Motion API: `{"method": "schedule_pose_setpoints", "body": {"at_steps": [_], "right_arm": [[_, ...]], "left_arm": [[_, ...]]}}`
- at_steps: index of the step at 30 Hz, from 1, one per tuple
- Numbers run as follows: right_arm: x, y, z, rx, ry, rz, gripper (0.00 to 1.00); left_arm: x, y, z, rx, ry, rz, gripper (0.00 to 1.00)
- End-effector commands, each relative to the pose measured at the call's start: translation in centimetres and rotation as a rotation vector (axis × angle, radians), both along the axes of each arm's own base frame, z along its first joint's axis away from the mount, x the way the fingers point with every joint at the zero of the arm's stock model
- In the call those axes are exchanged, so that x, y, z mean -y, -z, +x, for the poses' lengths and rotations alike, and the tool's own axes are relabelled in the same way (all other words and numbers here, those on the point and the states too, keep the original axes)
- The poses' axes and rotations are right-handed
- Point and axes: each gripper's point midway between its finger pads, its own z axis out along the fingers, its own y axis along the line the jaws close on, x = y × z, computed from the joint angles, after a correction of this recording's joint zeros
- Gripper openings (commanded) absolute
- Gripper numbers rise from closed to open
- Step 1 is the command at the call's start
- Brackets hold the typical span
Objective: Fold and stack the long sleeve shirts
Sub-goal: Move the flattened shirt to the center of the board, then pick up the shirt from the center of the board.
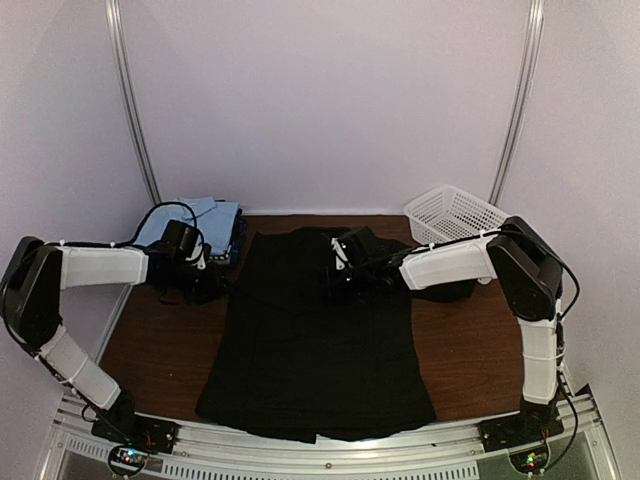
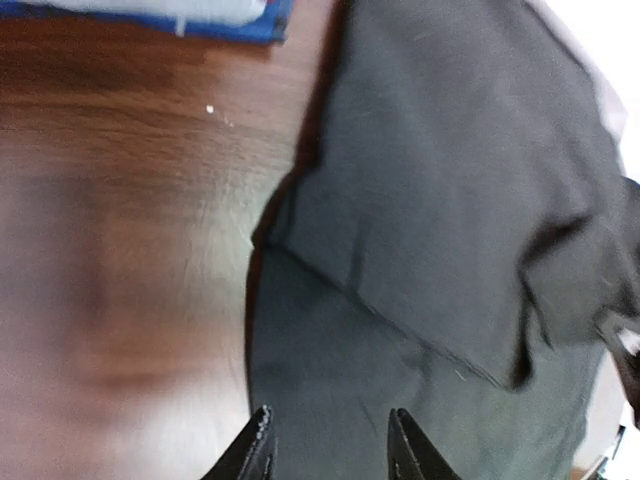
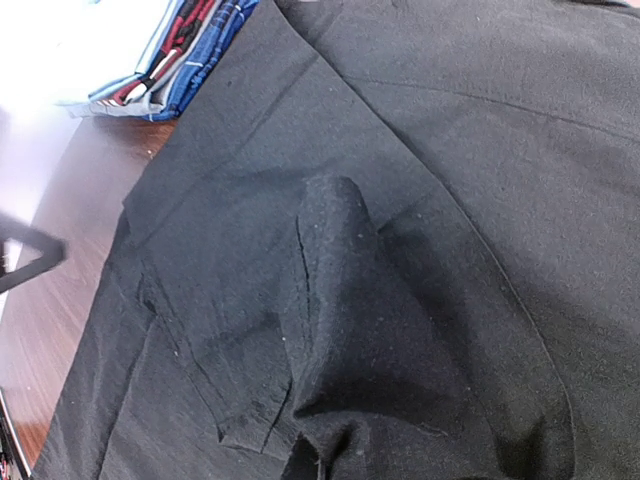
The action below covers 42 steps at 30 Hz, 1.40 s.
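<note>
The black long sleeve shirt (image 1: pixel 320 340) lies spread flat on the middle of the wooden worktop (image 1: pixel 460 340). Its hem reaches the near edge and its collar end lies close to the far edge. The left wrist view shows a folded-over layer of the same fabric lying across the body, with a straight diagonal edge, close to the garment's left border.

The right gripper (image 1: pixel 335 278) sits over the upper centre of the shirt. Its jaws are closed on a pinch of the black fabric. In the right wrist view the cloth rises from the flat body in a narrow ridge that runs to the bottom of the frame, where the fingers grip it.

The left gripper (image 2: pixel 330 440) sits at the shirt's left border, roughly level with the right gripper. Its two fingers (image 2: pixel 262 450) stand apart with a moderate gap. Flat black fabric shows between them and nothing is pinched.

The stack of folded shirts (image 1: pixel 205 220) rests at the far left corner of the worktop, just beyond the left gripper and just beside the black shirt's upper left edge. A light blue shirt lies on top. The right wrist view shows blue and red checked layers beneath it.

The white mesh basket (image 1: pixel 455 213) stands at the far right corner, apart from the shirt.
</note>
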Motion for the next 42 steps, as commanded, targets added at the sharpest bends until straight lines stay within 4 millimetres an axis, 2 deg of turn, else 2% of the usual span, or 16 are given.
{"method": "schedule_pose_setpoints", "body": {"at_steps": [1,7,12,18,25,27,33,42], "right_arm": [[-0.2,-1.2,0.6,0.016,-0.009,0.007,0.00],[-0.4,-2.0,0.5,0.021,-0.023,0.022,0.00],[-0.6,-2.9,0.3,0.027,-0.036,0.049,0.00],[-0.8,-4.3,0.1,0.039,-0.048,0.073,0.00],[-0.7,-6.1,0.0,0.068,-0.047,0.099,0.00],[-0.7,-6.6,0.0,0.073,-0.047,0.104,0.00],[-0.6,-7.8,0.0,0.087,-0.046,0.116,0.00],[-0.5,-8.9,-0.1,0.099,-0.048,0.124,0.00]], "left_arm": [[-1.1,-1.9,-4.6,-0.009,0.021,-0.017,0.40],[-1.9,-1.5,-11.9,-0.090,-0.005,-0.019,0.40],[-1.3,-1.0,-16.9,-0.138,-0.026,-0.004,0.39],[-2.1,-0.5,-20.9,-0.186,-0.047,0.057,0.39],[-2.3,2.0,-25.3,-0.292,-0.039,0.084,0.39],[-2.7,2.5,-25.7,-0.289,-0.048,0.128,0.39],[-2.5,2.9,-26.8,-0.306,-0.027,0.143,0.38],[-2.6,3.4,-26.8,-0.304,-0.021,0.156,0.26]]}}
